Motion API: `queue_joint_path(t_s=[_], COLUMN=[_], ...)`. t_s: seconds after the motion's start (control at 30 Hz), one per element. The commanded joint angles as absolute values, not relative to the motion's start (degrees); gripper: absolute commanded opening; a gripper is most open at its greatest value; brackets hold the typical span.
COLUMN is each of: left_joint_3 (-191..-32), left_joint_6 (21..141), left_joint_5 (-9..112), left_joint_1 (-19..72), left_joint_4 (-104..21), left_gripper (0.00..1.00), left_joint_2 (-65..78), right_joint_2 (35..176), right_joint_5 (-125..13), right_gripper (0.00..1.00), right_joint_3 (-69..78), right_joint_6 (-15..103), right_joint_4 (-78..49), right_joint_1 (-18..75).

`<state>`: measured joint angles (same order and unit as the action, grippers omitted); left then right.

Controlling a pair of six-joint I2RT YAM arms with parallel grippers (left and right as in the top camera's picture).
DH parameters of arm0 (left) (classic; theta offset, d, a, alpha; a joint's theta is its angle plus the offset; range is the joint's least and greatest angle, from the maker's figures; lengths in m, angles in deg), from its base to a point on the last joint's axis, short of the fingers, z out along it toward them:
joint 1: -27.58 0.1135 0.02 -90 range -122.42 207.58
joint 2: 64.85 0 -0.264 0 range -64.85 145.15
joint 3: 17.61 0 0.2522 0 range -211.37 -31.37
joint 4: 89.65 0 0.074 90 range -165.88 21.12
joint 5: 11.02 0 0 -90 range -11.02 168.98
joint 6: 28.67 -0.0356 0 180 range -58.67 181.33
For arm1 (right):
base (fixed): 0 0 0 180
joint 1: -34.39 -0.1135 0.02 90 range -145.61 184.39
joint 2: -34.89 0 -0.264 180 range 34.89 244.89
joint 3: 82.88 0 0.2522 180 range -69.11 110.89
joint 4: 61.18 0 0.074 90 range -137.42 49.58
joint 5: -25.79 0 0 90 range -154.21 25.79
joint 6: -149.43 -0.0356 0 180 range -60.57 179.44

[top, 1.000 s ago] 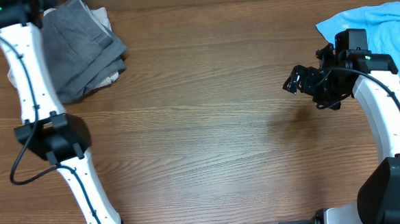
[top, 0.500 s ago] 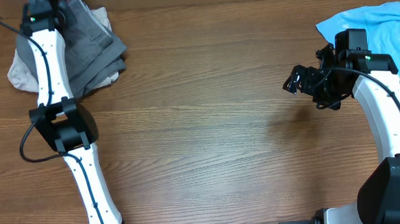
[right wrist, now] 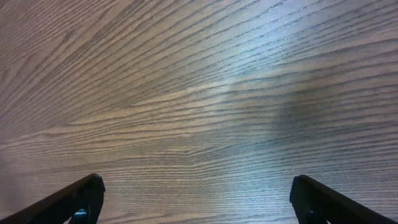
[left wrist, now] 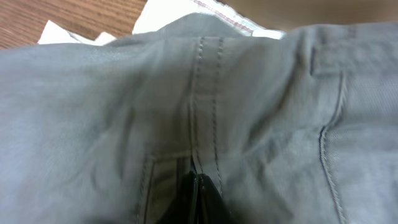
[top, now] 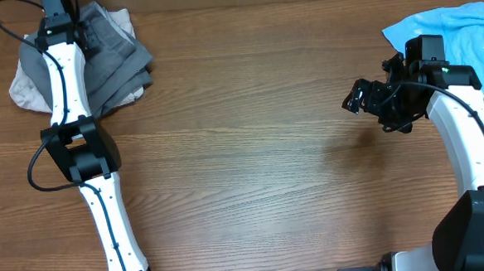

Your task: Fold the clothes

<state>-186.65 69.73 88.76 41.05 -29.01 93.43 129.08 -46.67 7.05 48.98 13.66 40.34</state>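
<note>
The grey trousers (top: 115, 66) lay in a loosely folded bundle at the far-left corner of the wooden table (top: 252, 160), resting on a pale beige-white garment (top: 22, 92) whose edges showed out from under them on the left and at the far side. The left arm was stretched almost straight out to that corner, so that the left gripper (left wrist: 196, 191) sat directly on the far part of the bundle. In the left wrist view the grey cloth filled the frame, with the waistband running across it and a stitched belt loop (left wrist: 204, 74) leading straight down to the fingertips. Those fingertips were drawn tight together at the foot of the loop. Whether a pinch of cloth lay between them could not be told, since only their very tips showed. The bundle's own long axis looked to run obliquely, from the far-left edge toward the near right, with most of the cloth lying on the robot's side of the left gripper. The right gripper (top: 359, 97) hung over bare wood on the other side of the table, its fingers (right wrist: 79, 198) spread wide with nothing between them, just beside a light-blue T-shirt (top: 466, 17) and well apart from the trousers. Any next handling of the trousers therefore seemed to belong to the left arm.
</note>
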Motion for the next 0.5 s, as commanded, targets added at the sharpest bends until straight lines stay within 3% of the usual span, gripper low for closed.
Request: queue_joint_path(t_s=[0.0, 0.23, 0.47], left_joint_3=[-187.5, -187.4, -187.1], left_joint_6=[69.2, 70.8, 70.7], left_joint_5=[89.4, 80.9, 87.7], left_joint_1=[39.7, 39.5, 39.7], left_joint_4=[-29.0, -25.7, -26.0], left_gripper=[0.04, 0.04, 0.04], left_joint_2=[85.8, 83.2, 86.2], right_joint_2=[128.9, 128.9, 128.9], right_joint_5=[-46.8, -46.8, -46.8], right_gripper=[1.00, 1.00, 1.00], right_joint_3=[7.1, 7.1, 7.1], right_joint_6=[49.0, 49.0, 49.0], right_joint_4=[13.5, 13.5, 13.5], right_joint_1=[40.5, 40.5, 40.5])
